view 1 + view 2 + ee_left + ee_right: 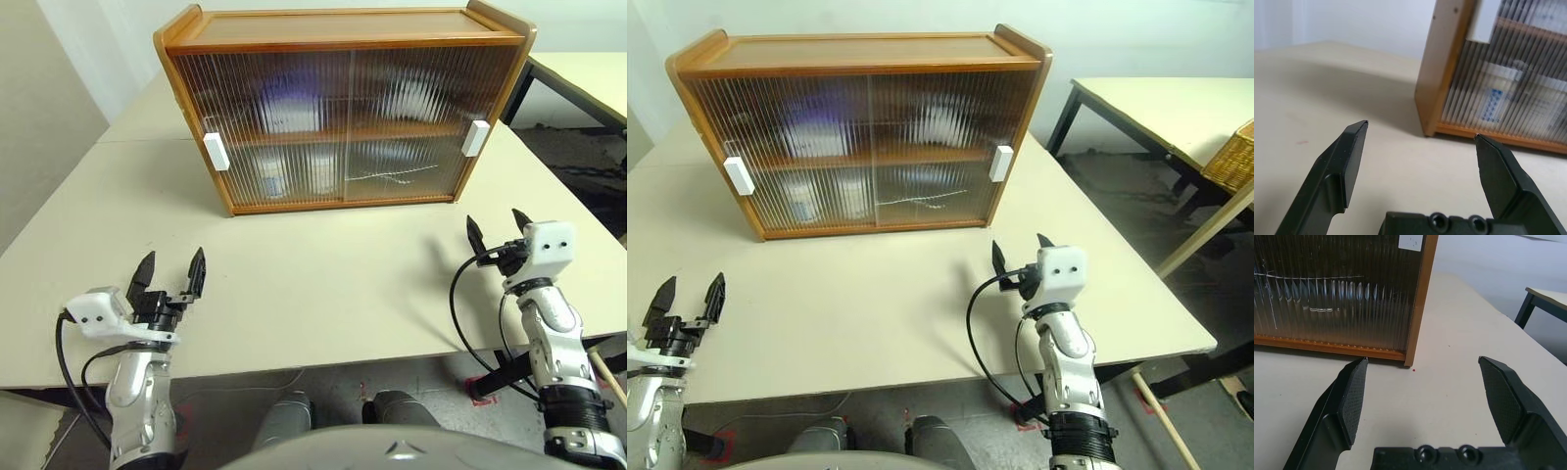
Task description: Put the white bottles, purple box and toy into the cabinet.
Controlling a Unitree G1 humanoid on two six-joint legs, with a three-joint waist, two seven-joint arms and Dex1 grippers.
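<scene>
Left wrist view: white bottles (pixel 1503 93) behind cabinet (pixel 343 108) door | both grippers spread, empty

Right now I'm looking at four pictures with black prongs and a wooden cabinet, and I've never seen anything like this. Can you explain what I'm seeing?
This is a humanoid robot with two arms, each ending in a gripper of two black fingers. The two wide pictures come from cameras in its head, looking down over a pale cream table. The two close-ups come from a camera on each wrist, looking along that gripper's fingers.

On the table stands a brown wooden cabinet with ribbed translucent sliding doors and white block handles, both doors shut. Through the ribbed panes you can make out blurred shapes, including white jars with blue-printed labels on the lower shelf.

The left gripper and the right gripper both hang open in front of the cabinet, holding nothing.
</scene>
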